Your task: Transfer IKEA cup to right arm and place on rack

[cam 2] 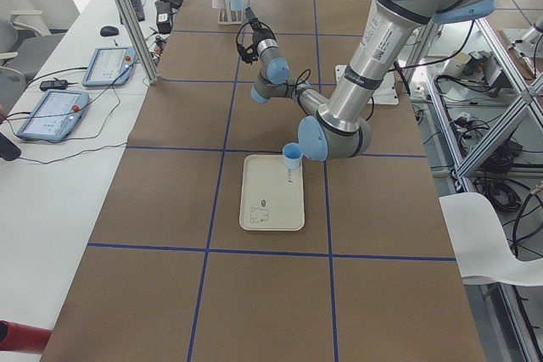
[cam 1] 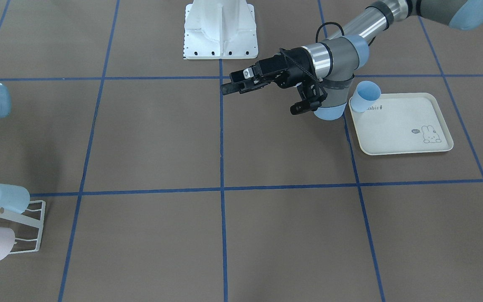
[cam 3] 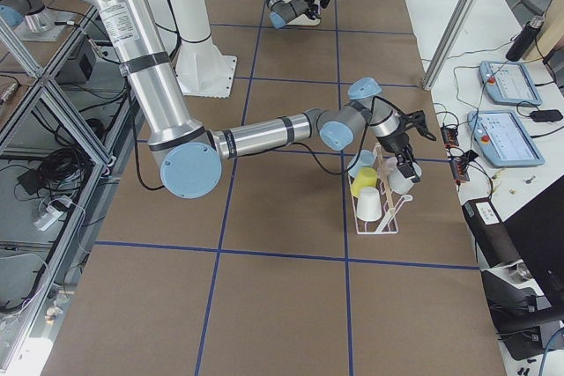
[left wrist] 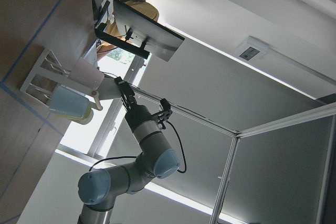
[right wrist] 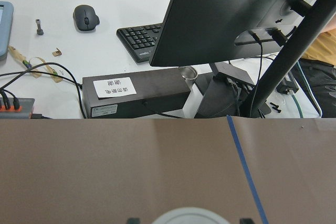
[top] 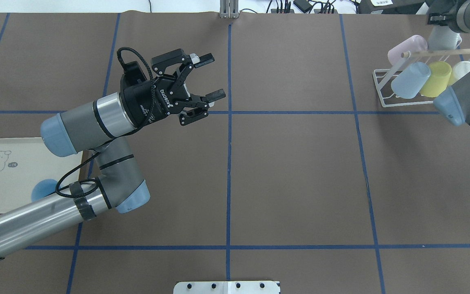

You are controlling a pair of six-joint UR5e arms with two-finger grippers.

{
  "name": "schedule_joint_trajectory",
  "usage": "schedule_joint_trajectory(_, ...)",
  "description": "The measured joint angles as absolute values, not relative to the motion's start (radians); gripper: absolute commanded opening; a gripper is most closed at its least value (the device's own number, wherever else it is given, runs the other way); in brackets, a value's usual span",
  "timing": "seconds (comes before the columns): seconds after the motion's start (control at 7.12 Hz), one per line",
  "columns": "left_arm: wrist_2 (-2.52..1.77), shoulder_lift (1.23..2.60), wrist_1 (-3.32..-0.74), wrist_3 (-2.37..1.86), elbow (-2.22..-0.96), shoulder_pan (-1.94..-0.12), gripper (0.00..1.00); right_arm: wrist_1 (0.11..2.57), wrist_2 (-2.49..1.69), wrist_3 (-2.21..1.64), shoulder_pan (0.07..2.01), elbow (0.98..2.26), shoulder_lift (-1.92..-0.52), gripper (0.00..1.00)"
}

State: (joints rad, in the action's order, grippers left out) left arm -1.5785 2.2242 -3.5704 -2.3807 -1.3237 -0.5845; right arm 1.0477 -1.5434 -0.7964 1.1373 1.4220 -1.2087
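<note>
Overhead exterior: brown table (top: 300, 183) marked with a blue tape grid.

Left arm (top: 96, 118) comes in from the table's left edge and reaches toward the middle. Right arm (top: 463, 98) is at the far right corner, over the rack.

Cream tray (cam 1: 405, 126) with a rabbit drawing lies under the left arm's elbow. A light blue cup (cam 1: 367, 95) stands at one corner of it.

Rack (top: 382, 87), white wire, stands at the right end of the table, well apart from the tray.

Left gripper (top: 213, 76): fingers spread wide, nothing between them, above bare table just left of the centre tape line.

Right gripper (right wrist: 189, 220): only the two fingertips show in its wrist view, with a white rounded shape between them. Cannot tell whether they clamp it or merely flank it.

White IKEA cup (top: 445, 38) is at the rack's far side, directly under the right gripper and just beside the dowel (top: 447, 52).

Also on the rack: pink cup (top: 406, 49), blue cup (top: 410, 79), yellow cup (top: 437, 78), cream cup (top: 462, 69).
</note>
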Motion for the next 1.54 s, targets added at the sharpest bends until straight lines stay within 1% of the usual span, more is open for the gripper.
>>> schedule_joint_trajectory(0.56, -1.578, 2.223, -3.571, -2.381, -1.322, -0.584, 0.84, 1.048, -1.529, -0.799, 1.124, 1.423, -1.206, 0.00)
schedule_joint_trajectory(0.7, -1.578, 2.223, -3.571, -2.381, -1.322, -0.584, 0.84, 1.048, -1.529, -0.799, 1.123, 1.423, -1.204, 0.23)
schedule_joint_trajectory(0.84, -1.578, 2.223, -3.571, -2.381, -1.323, -0.584, 0.84, 1.048, -1.529, -0.799, 1.123, 1.423, -1.203, 0.99)
schedule_joint_trajectory(1.54, -1.578, 2.223, -3.571, -2.380, -1.323, -0.584, 0.84, 0.977, -1.517, -0.816, 1.116, 1.422, -1.231, 1.00)
